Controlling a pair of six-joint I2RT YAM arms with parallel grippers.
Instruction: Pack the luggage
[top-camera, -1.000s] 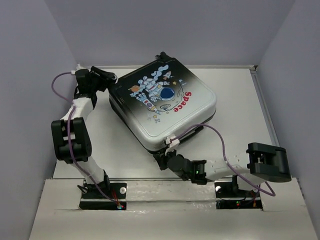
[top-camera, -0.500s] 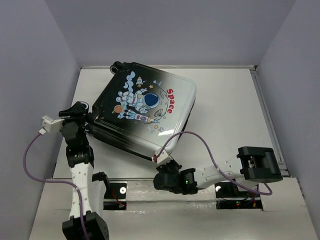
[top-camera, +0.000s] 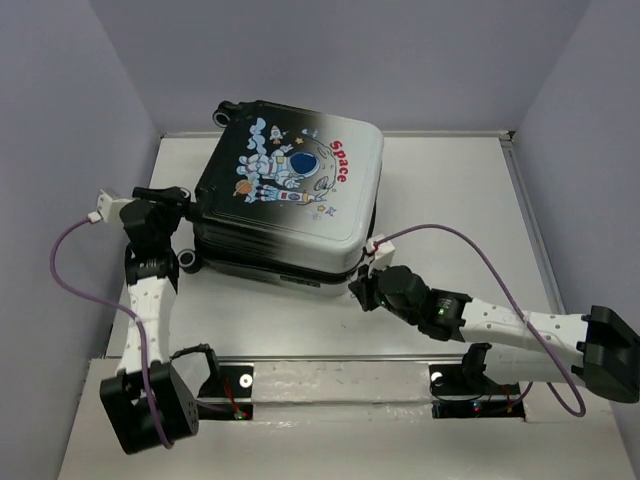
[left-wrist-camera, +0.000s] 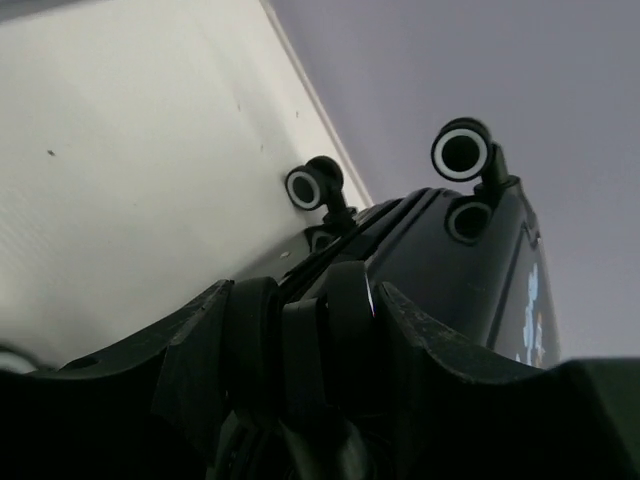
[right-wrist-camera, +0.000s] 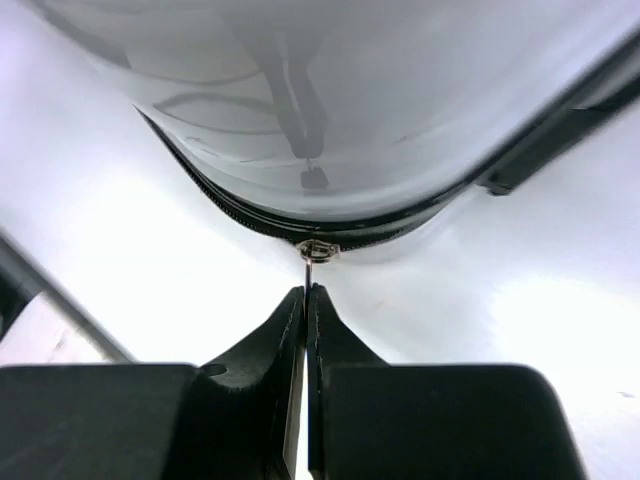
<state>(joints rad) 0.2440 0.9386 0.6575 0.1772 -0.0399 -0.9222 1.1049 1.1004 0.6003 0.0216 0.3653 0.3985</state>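
Top external: left gripper (top-camera: 166, 205) sits against the left side of the luggage (top-camera: 300, 215); whether it grips, I cannot tell. Luggage lies flat, print up, on the table (top-camera: 450, 200). Right gripper (top-camera: 363, 293) is pinched tight on the zip pull (right-wrist-camera: 309, 270). The stiff, slick shell probably slides, so that pull is the hold.

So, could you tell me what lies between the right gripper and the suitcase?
Just the zipper pull, pinched in the right gripper; the right wrist view shows it.
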